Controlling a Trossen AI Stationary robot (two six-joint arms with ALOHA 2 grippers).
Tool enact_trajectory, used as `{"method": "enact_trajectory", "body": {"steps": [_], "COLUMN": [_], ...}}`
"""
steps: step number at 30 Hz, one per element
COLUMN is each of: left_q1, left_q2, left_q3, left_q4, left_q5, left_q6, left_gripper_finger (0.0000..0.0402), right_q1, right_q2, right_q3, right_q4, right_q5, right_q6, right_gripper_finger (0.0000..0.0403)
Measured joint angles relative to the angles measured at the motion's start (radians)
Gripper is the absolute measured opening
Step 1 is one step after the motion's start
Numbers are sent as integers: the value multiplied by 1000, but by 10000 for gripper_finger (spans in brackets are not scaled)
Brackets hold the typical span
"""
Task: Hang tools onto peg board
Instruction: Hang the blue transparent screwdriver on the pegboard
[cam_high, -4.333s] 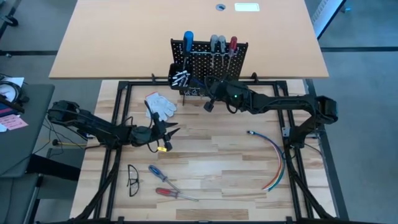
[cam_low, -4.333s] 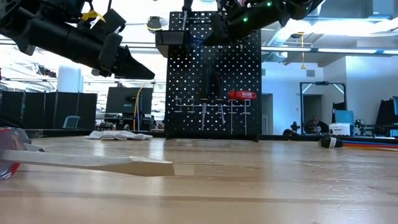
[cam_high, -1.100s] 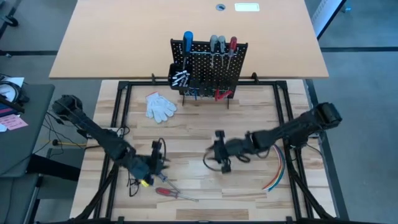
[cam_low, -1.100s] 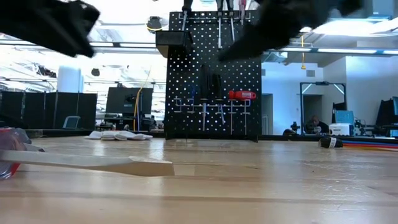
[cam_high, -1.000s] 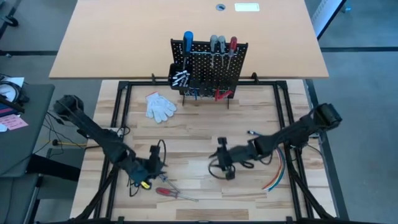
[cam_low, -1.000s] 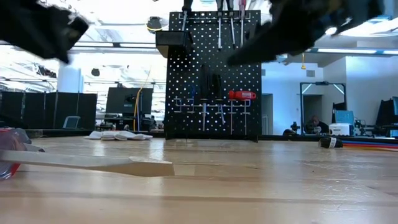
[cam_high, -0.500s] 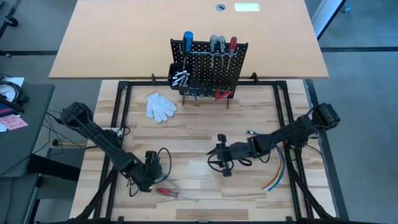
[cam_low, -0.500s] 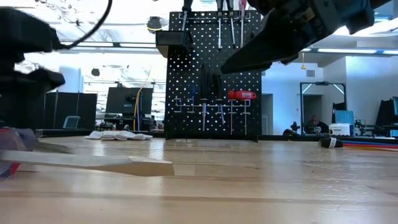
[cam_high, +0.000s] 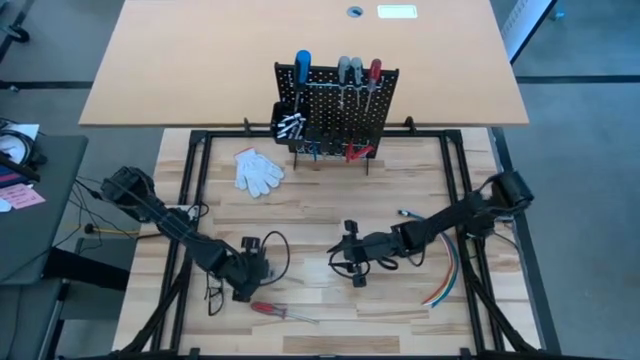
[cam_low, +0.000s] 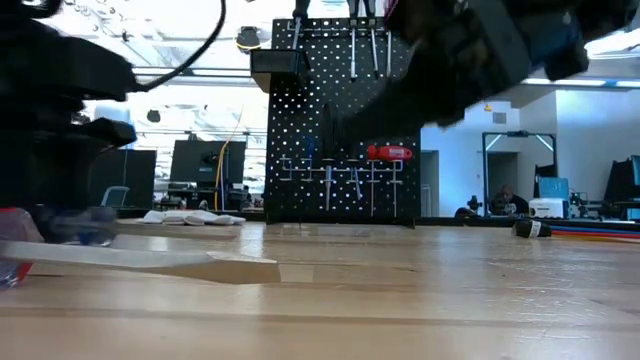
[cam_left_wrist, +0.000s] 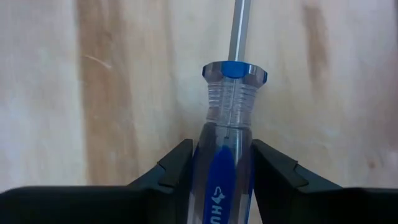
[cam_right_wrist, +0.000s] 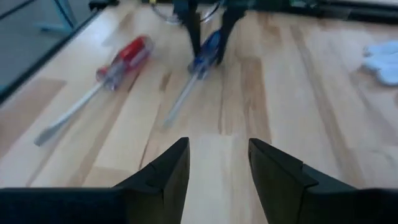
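Observation:
The blue screwdriver (cam_left_wrist: 227, 143) lies flat on the wooden table near its front left, and my left gripper (cam_high: 255, 270) is shut on its handle. Its shaft (cam_right_wrist: 180, 93) points toward my right gripper (cam_high: 350, 265), which hovers open and empty mid-table. A red screwdriver (cam_high: 272, 311) lies on the table closer to the near edge. The peg board (cam_high: 337, 105) stands upright at the far edge. Blue (cam_high: 302, 62), grey (cam_high: 348, 68) and red (cam_high: 375, 70) handled tools and red-handled pliers (cam_low: 390, 153) hang on it. My left gripper pinches the blue screwdriver's clear-and-blue handle (cam_left_wrist: 227, 180) between its two fingers (cam_left_wrist: 180, 165), just behind the ribbed collar at the shaft end. The fingers come from above, slanting steeply down, one on each side of the handle. The screwdriver lies on the table.
A white glove (cam_high: 258, 170) lies left of the peg board. A bundle of coloured cables (cam_high: 445, 265) curves along the right side. A black bin (cam_high: 290, 122) hangs on the board's left. Bare wood stretches between the grippers and the board.
My left gripper has sunk toward the table and tipped more steeply downward, coming down over the blue screwdriver's handle. My right gripper has dropped well down and moved far toward the table's near edge. The screwdrivers lie where they were.

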Motion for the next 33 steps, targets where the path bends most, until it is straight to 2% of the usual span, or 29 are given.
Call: {"method": "enact_trajectory", "body": {"steps": [4,10,20,26,33], "left_q1": [44,90,126,147,156], "left_q2": [8,6,5,5,5], "left_q3": [74,211,307,307,307], "left_q4": [-43,-228,-251,-248,-236], "left_q5": [-1,-29,-31,-31,-31], "left_q6": [-32,-86,-53,-56,-55], "left_gripper_finger": [117,117,117,117,117], "right_q1": [-3,-4,-17,-17,-31], "right_q2": [51,70,70,70,70], "right_q3": [15,72,84,85,85], "right_q4": [-2,-18,-50,4,-10], "right_q5": [-6,-5,-6,-10,-9], "right_q6": [-18,-18,-48,-51,-45], "right_gripper_finger": [183,193,182,152,77]}}
